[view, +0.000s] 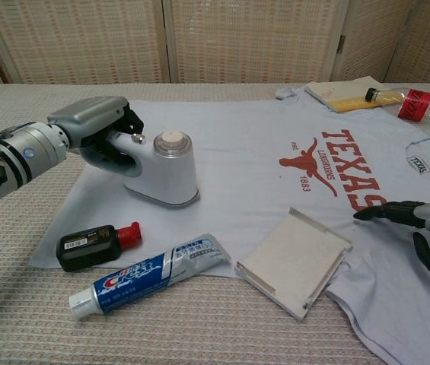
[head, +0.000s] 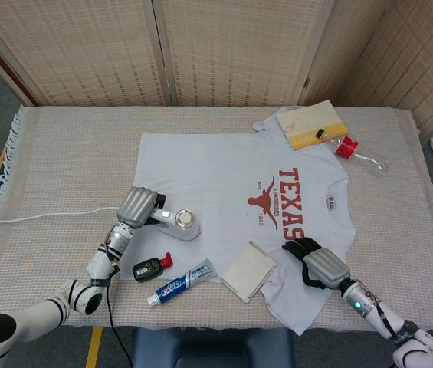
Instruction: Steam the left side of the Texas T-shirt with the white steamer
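Observation:
The pale grey Texas T-shirt [head: 224, 192] [view: 260, 152] lies flat on the table, red print toward its right. My left hand [head: 137, 208] [view: 97, 133] grips the handle of the white steamer [head: 183, 224] [view: 163, 169], whose base sits on the shirt's lower left part. My right hand [head: 319, 263] [view: 420, 224] rests on the shirt's lower right corner below the print, fingers spread, holding nothing.
A black bottle with a red cap [view: 93, 245], a toothpaste tube [view: 150, 274] and a flat white box [view: 294, 260] lie along the shirt's near edge. A book [head: 312, 123] and a red-labelled bottle [head: 346, 146] sit at the back right. The steamer's cord [head: 40, 216] trails left.

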`<state>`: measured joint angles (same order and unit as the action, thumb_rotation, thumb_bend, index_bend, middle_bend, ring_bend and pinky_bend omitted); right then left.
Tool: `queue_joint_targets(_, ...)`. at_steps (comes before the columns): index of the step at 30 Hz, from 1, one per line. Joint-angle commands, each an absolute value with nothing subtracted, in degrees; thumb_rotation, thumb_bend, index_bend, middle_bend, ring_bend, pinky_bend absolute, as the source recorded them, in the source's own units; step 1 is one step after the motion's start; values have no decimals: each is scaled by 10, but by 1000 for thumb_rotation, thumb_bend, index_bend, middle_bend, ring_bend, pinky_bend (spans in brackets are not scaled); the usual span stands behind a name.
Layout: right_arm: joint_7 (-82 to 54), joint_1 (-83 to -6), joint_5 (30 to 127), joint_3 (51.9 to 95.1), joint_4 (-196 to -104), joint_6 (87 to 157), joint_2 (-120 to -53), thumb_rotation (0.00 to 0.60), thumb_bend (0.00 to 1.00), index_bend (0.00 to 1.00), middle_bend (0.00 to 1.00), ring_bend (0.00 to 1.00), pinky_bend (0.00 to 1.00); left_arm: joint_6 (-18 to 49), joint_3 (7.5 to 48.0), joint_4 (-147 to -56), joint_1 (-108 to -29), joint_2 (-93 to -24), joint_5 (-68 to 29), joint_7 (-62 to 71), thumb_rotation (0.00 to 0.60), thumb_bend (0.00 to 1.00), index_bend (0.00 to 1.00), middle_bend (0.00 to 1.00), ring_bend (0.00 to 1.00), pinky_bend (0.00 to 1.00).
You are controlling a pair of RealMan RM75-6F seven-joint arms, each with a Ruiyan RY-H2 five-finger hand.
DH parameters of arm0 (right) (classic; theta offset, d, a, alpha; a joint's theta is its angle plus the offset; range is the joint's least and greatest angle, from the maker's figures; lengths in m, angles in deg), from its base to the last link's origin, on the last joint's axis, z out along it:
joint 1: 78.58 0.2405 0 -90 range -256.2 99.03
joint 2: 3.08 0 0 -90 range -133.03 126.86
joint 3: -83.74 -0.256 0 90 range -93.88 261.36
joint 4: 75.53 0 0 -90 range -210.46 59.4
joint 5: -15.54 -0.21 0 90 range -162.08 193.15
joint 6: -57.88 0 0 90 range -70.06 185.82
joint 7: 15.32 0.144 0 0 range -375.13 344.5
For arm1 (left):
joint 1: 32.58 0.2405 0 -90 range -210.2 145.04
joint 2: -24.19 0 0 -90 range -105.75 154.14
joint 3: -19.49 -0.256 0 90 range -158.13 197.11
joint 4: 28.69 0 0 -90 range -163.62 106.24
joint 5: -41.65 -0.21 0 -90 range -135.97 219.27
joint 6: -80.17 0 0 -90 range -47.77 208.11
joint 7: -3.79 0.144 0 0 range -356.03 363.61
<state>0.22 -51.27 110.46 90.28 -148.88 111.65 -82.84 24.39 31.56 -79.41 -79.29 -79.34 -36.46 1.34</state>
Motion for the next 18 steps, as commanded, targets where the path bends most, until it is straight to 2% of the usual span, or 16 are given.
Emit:
queue_joint_targets(1, 3, -512, 1104, 905, -1487, 1118, -830, 404, 1000, 0, 75, 0, 37, 264, 323, -737, -809, -829, -348, 23, 600, 432, 961, 1000, 846, 637)
queue_joint_targets(10, 2, -510, 1095, 908, -1486, 1118, -830, 404, 1000, 0, 75, 0, 37, 293, 346, -596, -822, -877, -312, 8, 600, 432, 962, 1000, 846, 637)
queue_joint_targets(16, 2, -509, 1092, 908, -1487, 1117, -832, 408, 1000, 0, 76, 0, 37, 306, 360, -542, -823, -887, -294, -8, 600, 432, 962, 1000, 846, 637)
queue_joint_targets(18, 1, -507, 1090, 908, -1487, 1117, -833, 405, 1000, 0, 75, 0, 37, 321, 383, -504, -818, -889, -265, -13, 600, 430, 960, 1000, 846, 640)
